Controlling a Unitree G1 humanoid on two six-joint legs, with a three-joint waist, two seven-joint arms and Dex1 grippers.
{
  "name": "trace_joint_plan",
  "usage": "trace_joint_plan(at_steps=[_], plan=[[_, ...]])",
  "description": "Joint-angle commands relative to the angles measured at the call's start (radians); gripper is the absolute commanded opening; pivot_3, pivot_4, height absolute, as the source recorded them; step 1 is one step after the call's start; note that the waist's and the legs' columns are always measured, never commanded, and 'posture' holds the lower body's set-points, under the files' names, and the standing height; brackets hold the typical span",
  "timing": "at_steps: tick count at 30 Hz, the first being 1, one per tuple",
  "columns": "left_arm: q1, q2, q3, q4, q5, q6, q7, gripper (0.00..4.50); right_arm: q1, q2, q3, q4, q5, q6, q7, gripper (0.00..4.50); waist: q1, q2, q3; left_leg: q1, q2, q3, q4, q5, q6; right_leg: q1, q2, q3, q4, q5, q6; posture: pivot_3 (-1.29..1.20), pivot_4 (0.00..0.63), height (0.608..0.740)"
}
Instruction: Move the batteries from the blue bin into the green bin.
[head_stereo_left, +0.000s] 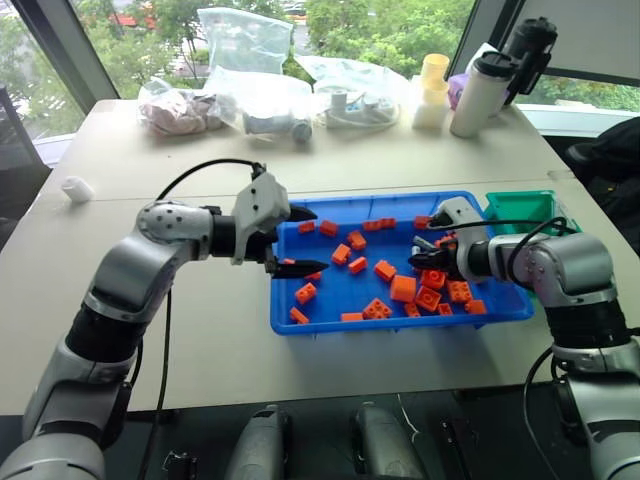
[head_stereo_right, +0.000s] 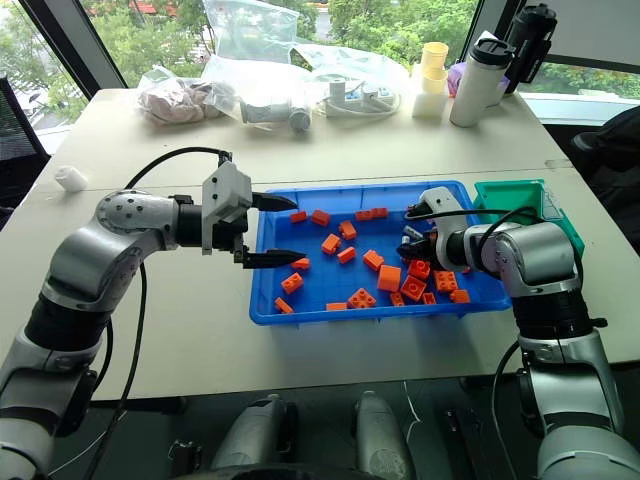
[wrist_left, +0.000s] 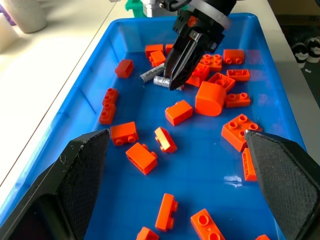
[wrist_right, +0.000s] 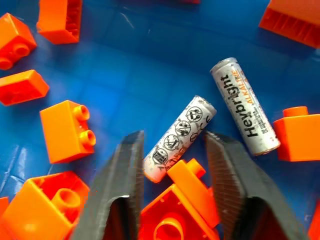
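Observation:
The blue bin (head_stereo_left: 380, 323) lies on the table, strewn with orange bricks (head_stereo_left: 403, 288). Two silver batteries (wrist_right: 245, 112) lie side by side on its floor near the right end, also seen from the left wrist (wrist_left: 151, 74). My right gripper (wrist_right: 175, 140) points down into the bin and is closing on the nearer battery (wrist_right: 180, 137), with an orange brick stud wedged beside it between the fingers. My left gripper (head_stereo_left: 300, 240) hovers open over the bin's left edge, holding nothing. The green bin (head_stereo_left: 520, 208) stands just beyond the blue bin's right end.
Plastic bags (head_stereo_left: 245, 95), a white bottle (head_stereo_left: 480, 92), a black flask (head_stereo_left: 528, 45) and stacked cups (head_stereo_left: 433, 88) line the table's far edge. A small white cap (head_stereo_left: 77, 188) lies at the far left. Bare tabletop lies left of and in front of the blue bin.

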Motion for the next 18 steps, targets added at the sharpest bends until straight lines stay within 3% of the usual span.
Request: trace_joint_plan(at_steps=[1,9,15,18], plan=[[0.004,0.005,0.022,-0.028,0.001,-0.01,0.009,4.5,-0.006,-0.004,0.021,0.007,-0.015,-0.009,0.015,0.02,0.0,0.0,0.0,0.0,0.0,0.0,0.0,0.0,0.0,0.0,0.0,0.0,0.0,0.0,0.0,0.0,0.15,0.74],[0.004,0.003,0.037,-0.017,-0.026,0.004,0.006,4.5,-0.033,-0.022,-0.067,-0.078,0.016,-0.008,0.035,0.02,0.001,0.0,0.0,0.0,0.0,0.0,0.0,0.0,0.0,0.0,0.0,0.0,0.0,0.0,0.0,0.0,0.15,0.74],[-0.063,-0.092,0.111,0.048,-0.113,0.014,0.038,4.5,-0.057,-0.07,-0.393,-0.138,0.083,0.01,0.003,0.02,0.012,0.0,0.0,-0.001,-0.001,0.0,0.0,0.0,0.0,0.0,-0.002,0.0,0.0,0.0,0.0,0.0,0.15,0.74],[-0.097,-0.126,0.088,0.082,-0.105,0.003,0.026,4.5,-0.041,-0.115,-0.518,-0.137,0.064,-0.03,-0.035,0.02,0.014,0.0,0.0,-0.001,-0.001,0.0,0.0,0.0,0.0,0.0,-0.002,0.0,0.0,0.0,0.0,0.0,0.15,0.74]])
